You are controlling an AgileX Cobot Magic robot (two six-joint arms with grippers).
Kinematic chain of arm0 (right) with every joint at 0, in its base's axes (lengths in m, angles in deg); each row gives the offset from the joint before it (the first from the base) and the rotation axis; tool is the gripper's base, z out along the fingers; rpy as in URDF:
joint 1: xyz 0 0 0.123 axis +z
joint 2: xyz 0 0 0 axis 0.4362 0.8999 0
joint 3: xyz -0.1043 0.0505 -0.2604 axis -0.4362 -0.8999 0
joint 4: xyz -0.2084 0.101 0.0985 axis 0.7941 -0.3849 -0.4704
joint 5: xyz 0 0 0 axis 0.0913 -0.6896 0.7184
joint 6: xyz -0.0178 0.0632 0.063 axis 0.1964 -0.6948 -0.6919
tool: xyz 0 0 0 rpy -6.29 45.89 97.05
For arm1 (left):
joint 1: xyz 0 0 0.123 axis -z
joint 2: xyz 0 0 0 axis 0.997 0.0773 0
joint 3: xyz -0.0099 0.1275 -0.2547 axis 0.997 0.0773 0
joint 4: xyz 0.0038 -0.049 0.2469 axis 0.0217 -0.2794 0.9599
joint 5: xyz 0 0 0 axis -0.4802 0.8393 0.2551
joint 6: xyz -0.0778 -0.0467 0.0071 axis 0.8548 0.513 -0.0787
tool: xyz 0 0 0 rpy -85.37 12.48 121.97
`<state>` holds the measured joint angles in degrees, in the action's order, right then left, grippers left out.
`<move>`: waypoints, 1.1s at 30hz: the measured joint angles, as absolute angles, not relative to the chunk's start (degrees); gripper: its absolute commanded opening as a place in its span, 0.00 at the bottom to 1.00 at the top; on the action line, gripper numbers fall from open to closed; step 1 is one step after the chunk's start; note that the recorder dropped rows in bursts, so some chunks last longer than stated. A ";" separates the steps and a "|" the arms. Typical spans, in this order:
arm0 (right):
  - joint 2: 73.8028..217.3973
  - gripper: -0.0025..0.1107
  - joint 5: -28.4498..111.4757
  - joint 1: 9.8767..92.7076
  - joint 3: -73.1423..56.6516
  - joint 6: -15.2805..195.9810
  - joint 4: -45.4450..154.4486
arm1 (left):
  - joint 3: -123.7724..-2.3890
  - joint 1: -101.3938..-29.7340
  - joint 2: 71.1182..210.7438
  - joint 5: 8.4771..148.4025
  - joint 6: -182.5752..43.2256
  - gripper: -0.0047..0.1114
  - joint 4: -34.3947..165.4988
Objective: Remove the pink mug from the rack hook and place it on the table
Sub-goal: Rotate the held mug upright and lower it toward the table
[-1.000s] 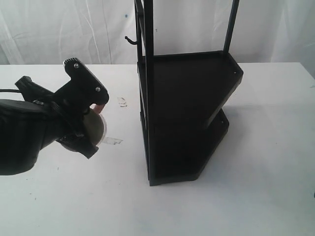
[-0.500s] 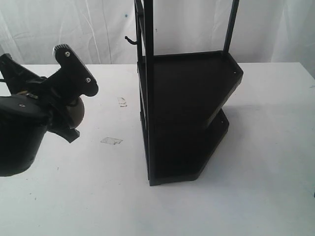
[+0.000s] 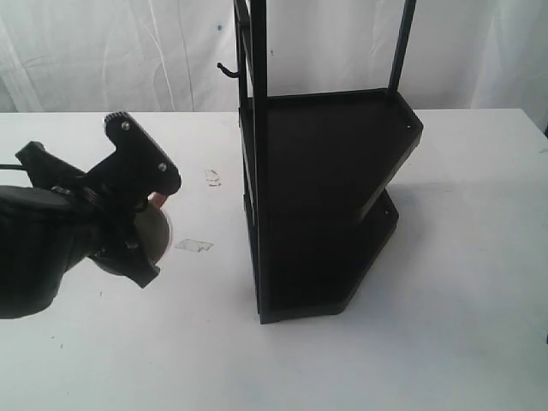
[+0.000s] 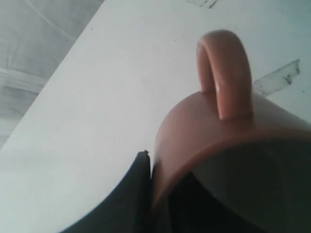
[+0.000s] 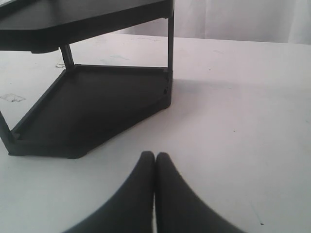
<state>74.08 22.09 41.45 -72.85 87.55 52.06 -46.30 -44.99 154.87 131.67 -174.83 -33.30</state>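
We clamp the pink mug [image 4: 204, 128] in our left tool [image 3: 144, 223] near the white desk's [image 3: 445, 342] left edge. Our right tool [image 5: 155, 167] sits closed, empty. White curtains [image 3: 103, 51] hang behind.

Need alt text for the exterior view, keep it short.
The left gripper holds the pink mug at the left of the white table. The tall black rack stands mid-table, its hook bare.

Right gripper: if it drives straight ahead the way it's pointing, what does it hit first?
Probably the lower tray of the tall black metal rack, near its corner, after bare white tabletop. Depth unclear.
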 measured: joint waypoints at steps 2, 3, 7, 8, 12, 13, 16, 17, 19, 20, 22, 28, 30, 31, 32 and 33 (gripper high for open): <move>74.08 0.02 22.09 41.45 -72.85 87.55 52.06 | -45.03 -44.99 154.87 130.69 -174.83 0.04 -33.19; 74.08 0.02 22.09 41.45 -72.85 87.55 52.06 | -44.25 -44.99 154.87 129.64 -174.83 0.04 -32.95; 74.08 0.02 22.09 41.45 -72.85 87.55 52.06 | -43.46 -46.06 154.33 122.16 -174.83 0.04 -31.63; 74.08 0.02 22.09 41.45 -72.85 87.55 52.06 | -43.37 -46.37 153.88 120.21 -174.83 0.04 -31.23; 74.08 0.02 22.09 41.45 -72.85 87.55 52.06 | -43.09 -48.73 149.50 111.07 -174.83 0.04 -29.60; 74.08 0.02 22.09 41.45 -72.85 87.55 52.06 | -43.09 -49.49 148.09 109.36 -174.83 0.04 -29.60; 74.08 0.02 22.09 41.45 -72.85 87.55 52.06 | -43.09 -52.86 144.02 103.52 -174.83 0.04 -31.48; 74.08 0.02 22.09 41.45 -72.85 87.55 52.06 | -43.09 -53.90 142.70 102.24 -174.83 0.04 -32.15; 74.08 0.02 22.09 41.45 -72.85 87.55 52.06 | -42.97 -55.54 140.62 100.98 -174.83 0.04 -32.70; 74.08 0.02 22.09 41.45 -72.85 87.55 52.06 | -42.73 -56.33 139.66 100.68 -174.83 0.04 -32.70; 74.08 0.02 22.09 41.45 -72.85 87.55 52.06 | -41.91 -57.34 138.31 100.55 -174.83 0.04 -32.82; 74.08 0.02 22.09 41.45 -72.85 87.55 52.06 | -38.27 -57.80 136.72 100.63 -174.83 0.04 -33.19; 74.08 0.02 22.09 41.45 -72.85 87.55 52.06 | -38.27 -57.80 136.57 100.27 -174.83 0.04 -33.19; 74.08 0.02 22.09 41.45 -72.85 87.55 52.06 | -38.27 -57.80 136.57 100.25 -174.83 0.04 -33.19; 74.08 0.02 22.09 41.45 -72.85 87.55 52.06 | -38.01 -57.80 136.57 99.61 -174.83 0.04 -31.99; 74.08 0.02 22.09 41.45 -72.85 87.55 52.06 | -37.58 -57.80 136.57 98.92 -174.83 0.04 -30.25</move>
<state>74.08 22.09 41.45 -72.85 87.55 52.06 -37.58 -57.80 136.57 98.92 -174.83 -30.25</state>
